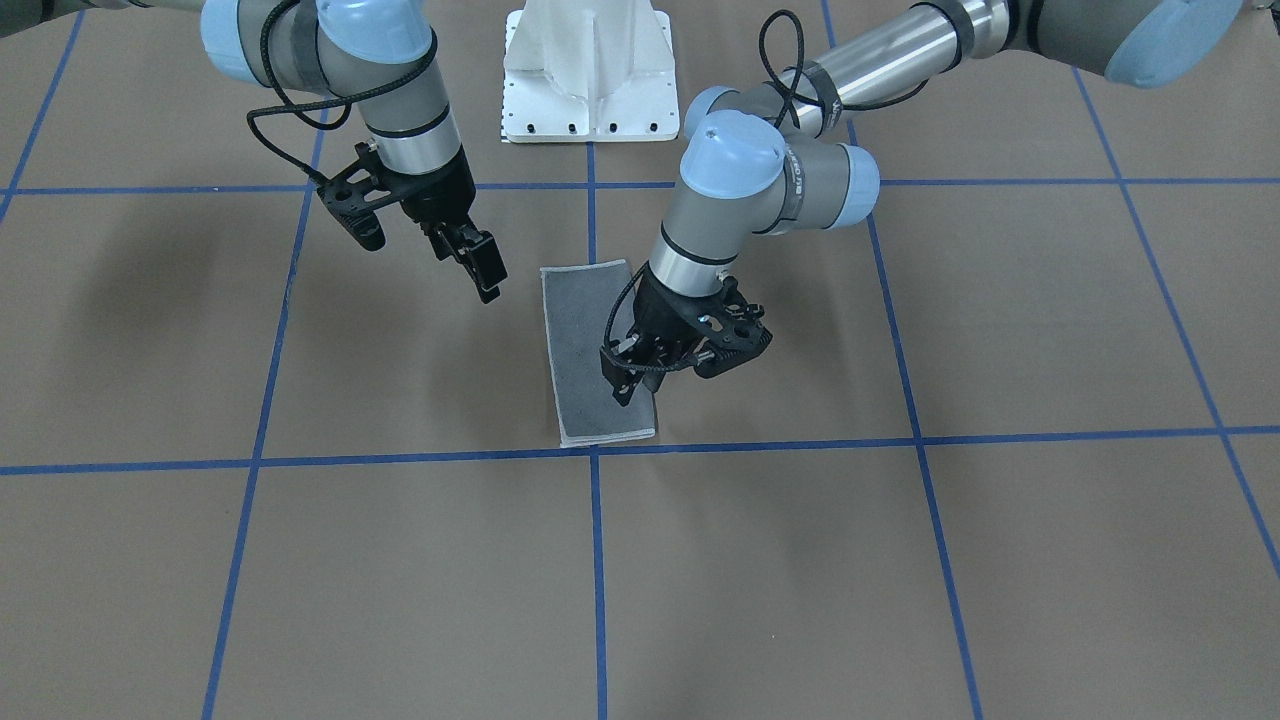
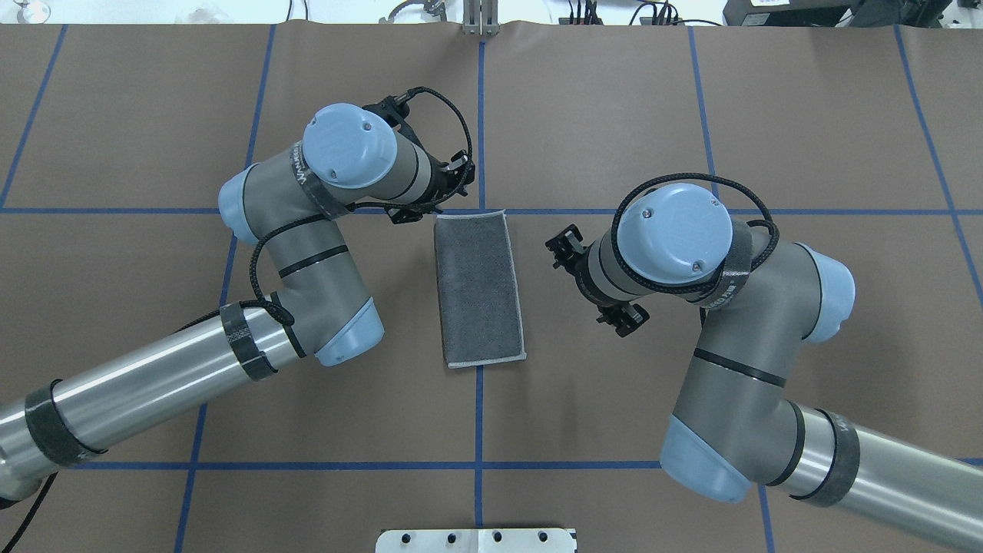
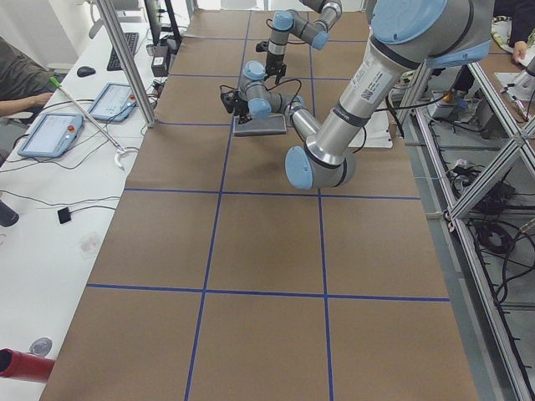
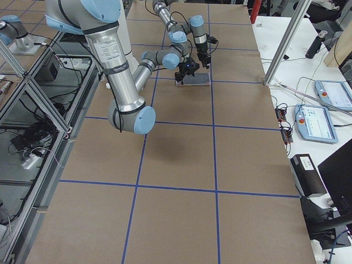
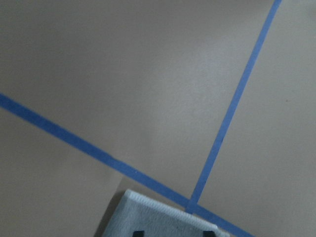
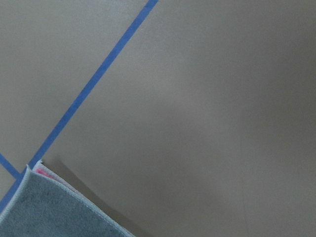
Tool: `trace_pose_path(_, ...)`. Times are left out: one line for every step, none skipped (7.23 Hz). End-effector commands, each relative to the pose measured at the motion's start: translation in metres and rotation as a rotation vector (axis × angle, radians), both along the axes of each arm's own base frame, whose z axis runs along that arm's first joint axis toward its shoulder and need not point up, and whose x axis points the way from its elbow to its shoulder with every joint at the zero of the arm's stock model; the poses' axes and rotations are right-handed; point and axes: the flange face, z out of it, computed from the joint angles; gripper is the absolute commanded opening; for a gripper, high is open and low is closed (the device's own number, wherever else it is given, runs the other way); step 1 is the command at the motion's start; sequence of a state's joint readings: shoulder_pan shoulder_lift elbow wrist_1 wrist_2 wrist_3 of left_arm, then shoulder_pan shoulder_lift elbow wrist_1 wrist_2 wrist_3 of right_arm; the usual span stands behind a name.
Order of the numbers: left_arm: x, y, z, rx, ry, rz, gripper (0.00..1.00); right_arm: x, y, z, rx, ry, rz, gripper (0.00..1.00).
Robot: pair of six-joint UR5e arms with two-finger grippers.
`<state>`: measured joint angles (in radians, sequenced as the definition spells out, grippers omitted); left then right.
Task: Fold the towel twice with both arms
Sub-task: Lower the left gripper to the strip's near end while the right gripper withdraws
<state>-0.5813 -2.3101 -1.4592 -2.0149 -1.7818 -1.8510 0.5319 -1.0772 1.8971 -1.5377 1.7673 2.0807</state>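
We see the small grey-faced terry towel (image 2: 480,288), folded into a long rectangle with pale stitched edging, lying flat on the brown table cover (image 2: 614,115), one short end at the blue tape cross (image 2: 481,211). The left gripper (image 1: 625,382) hangs over the towel beside that cross, fingers spread, holding nothing. The right gripper (image 1: 480,265) hovers farther from the cross, off the towel; it is wide open and holds nothing
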Motion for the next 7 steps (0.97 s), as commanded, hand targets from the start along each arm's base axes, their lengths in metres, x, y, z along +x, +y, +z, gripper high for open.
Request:
trace_pose_path(-0.009,0.070,0.027,-0.060,0.002,-0.009,0.50,0.017,-0.021,0.004,0.085,0.031,-0.041,1.00)
trace_pose_path(0.003,0.109,0.033,-0.120,0.027,-0.065,0.47,0.031,-0.032,0.008,0.088,0.024,-0.085,1.00)
trace_pose_path(0.011,0.124,0.030,-0.138,0.040,-0.075,0.45,0.051,-0.046,0.014,0.092,0.016,-0.135,1.00)
trace_pose_path(0.023,0.143,0.031,-0.167,0.047,-0.071,0.42,0.057,-0.054,0.023,0.086,0.027,-0.139,1.00)
trace_pose_path(0.038,0.165,0.035,-0.175,0.020,-0.047,0.41,0.055,-0.059,0.029,0.074,0.037,-0.137,1.00)
trace_pose_path(0.042,0.170,0.035,-0.179,0.012,-0.037,0.41,0.054,-0.059,0.030,0.071,0.038,-0.138,1.00)
trace_pose_path(0.048,0.176,0.039,-0.179,0.003,-0.026,0.39,0.054,-0.059,0.030,0.071,0.038,-0.138,1.00)
